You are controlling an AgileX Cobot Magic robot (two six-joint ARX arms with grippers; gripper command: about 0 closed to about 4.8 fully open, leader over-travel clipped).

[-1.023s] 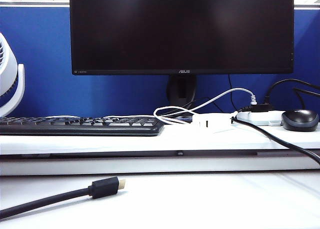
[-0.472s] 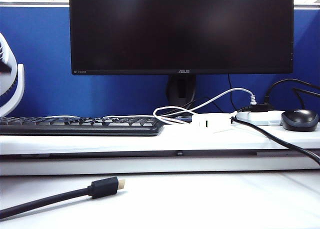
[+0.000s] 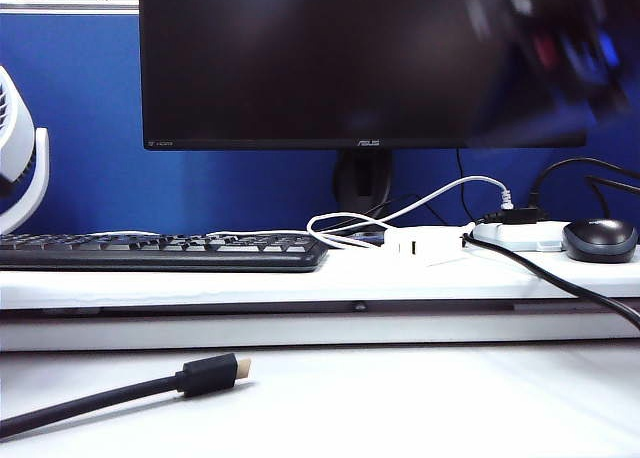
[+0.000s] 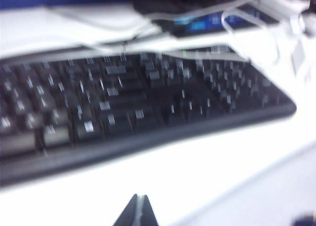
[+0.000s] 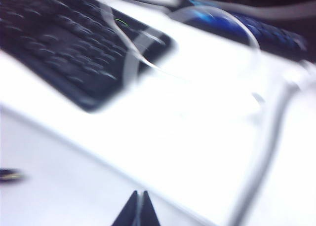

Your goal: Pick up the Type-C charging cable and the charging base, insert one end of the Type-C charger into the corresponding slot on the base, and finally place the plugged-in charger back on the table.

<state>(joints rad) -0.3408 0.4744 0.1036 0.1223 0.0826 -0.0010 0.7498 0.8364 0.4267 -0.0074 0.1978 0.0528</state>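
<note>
The charging base (image 3: 425, 241) is a small white block on the raised shelf step of the table (image 3: 400, 398), right of the keyboard. The thin white Type-C charging cable (image 3: 330, 240) lies in loops just left of it. My right arm (image 3: 560, 48) is a dark blur high in front of the monitor's right side. My right gripper (image 5: 139, 194) is shut and empty, above the shelf's front edge, with the cable's loops (image 5: 133, 53) ahead. My left gripper (image 4: 138, 199) is also shut and empty, over the white shelf in front of the keyboard (image 4: 123, 102). It does not show in the exterior view.
A black keyboard (image 3: 160, 250) fills the shelf's left. A white power strip (image 3: 520, 235) and black mouse (image 3: 600, 240) sit at the right, with a thick black cable (image 3: 560, 283) running off the shelf. A black gold-tipped plug (image 3: 210, 373) lies on the lower table. A white fan (image 3: 20, 168) stands at the left edge.
My right arm has come down into the exterior view's top right as a dark blur. Nothing on the table has moved.
</note>
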